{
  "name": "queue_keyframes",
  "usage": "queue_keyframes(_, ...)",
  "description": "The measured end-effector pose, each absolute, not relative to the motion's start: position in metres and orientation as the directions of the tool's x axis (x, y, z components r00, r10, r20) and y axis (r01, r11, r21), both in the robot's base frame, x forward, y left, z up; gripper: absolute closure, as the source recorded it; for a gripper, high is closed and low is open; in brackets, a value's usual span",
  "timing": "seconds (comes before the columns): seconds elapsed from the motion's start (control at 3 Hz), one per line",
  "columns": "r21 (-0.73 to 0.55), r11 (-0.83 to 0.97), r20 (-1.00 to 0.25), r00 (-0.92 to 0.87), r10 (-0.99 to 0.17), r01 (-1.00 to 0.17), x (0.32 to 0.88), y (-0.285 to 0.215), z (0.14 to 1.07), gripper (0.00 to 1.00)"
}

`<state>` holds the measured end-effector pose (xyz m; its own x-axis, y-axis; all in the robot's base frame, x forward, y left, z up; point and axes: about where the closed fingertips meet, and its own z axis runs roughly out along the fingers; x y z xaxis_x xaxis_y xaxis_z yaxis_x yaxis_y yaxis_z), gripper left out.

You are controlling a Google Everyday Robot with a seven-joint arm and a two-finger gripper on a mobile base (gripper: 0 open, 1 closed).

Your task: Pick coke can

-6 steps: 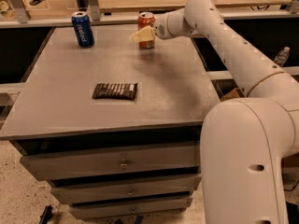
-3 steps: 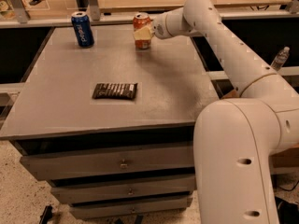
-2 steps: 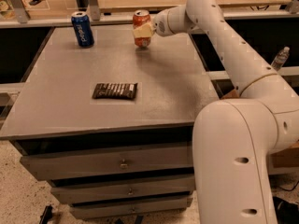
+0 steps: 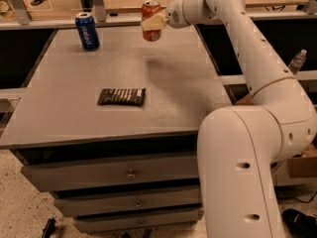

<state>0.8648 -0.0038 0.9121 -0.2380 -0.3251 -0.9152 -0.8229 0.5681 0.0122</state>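
Above the far edge of the table [image 4: 74,128], the gripper [image 4: 149,22] is clamped on the one coke can [image 4: 151,9], holding it upright and clear of the surface. On the table stand one blue can [image 4: 87,31] and one dark wrapped bar [image 4: 122,96].

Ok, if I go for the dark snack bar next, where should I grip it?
Likely pinch the snack bar across its narrow width at mid-length, coming straight down: it lies flat on the table, long side left-right. The gripper is busy though, shut on the coke can above the table's far edge.
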Motion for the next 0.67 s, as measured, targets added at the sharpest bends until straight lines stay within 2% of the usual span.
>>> queue_keyframes(0.67, 0.008, 0.554, -0.901, -0.247, -0.357, -0.832, 0.849, -0.021, 0.943, 1.0)
